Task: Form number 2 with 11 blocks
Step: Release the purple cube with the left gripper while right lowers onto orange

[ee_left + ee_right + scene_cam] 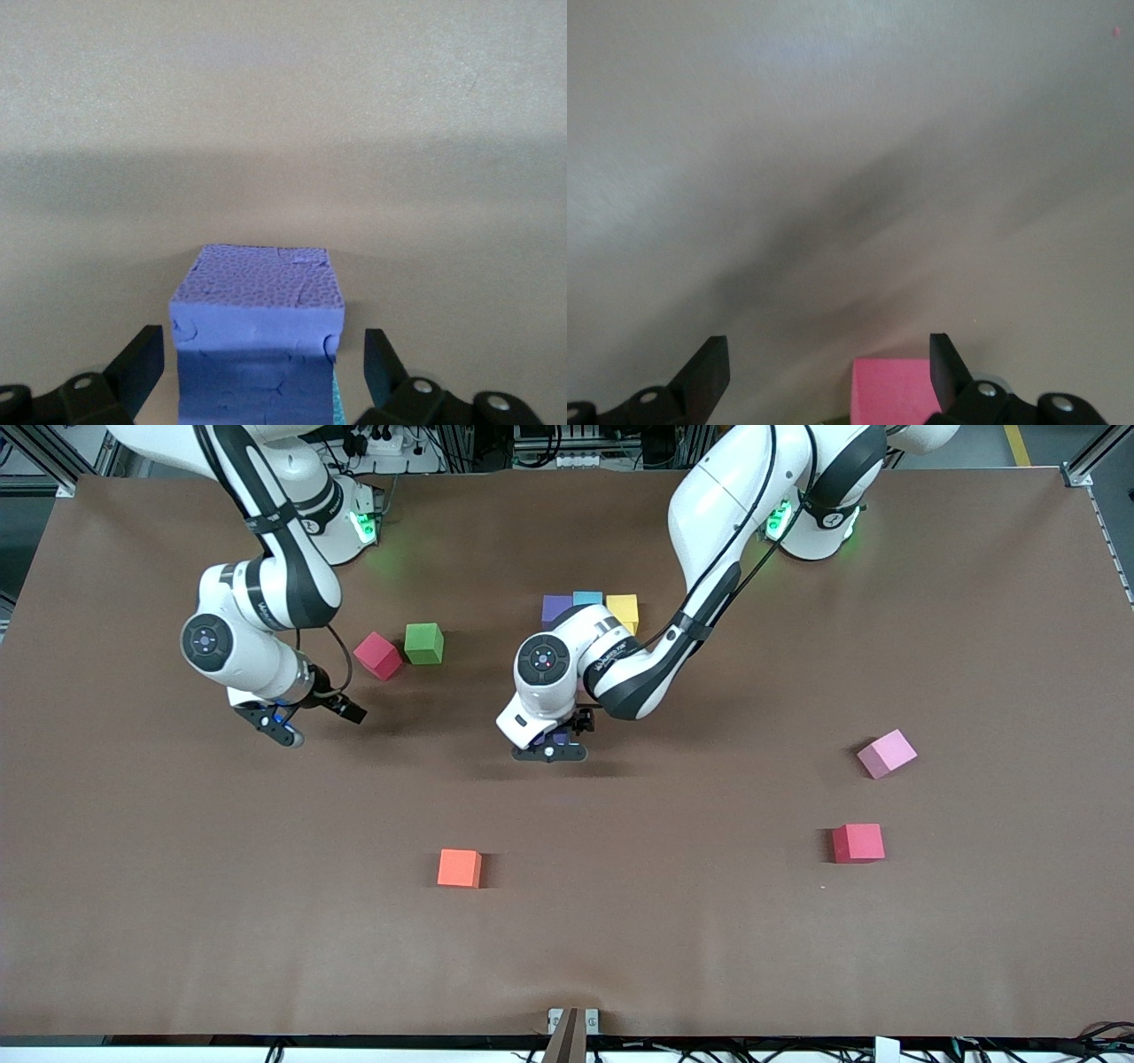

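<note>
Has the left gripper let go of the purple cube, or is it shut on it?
Open. In the left wrist view the left gripper's fingers stand apart from the small matte purple cube, gaps showing on both sides.

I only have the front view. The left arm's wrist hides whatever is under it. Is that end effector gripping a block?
Observer: No. The left wrist view shows the left end effector open around a purple block, with a gap on each side.
Operator: Is anything next to that block?
Observer: A teal sliver shows against its side, low in that view.
Operator: And the right arm?
Observer: The right end effector is open and empty. Its camera shows a pink block that it is not gripping.
</note>
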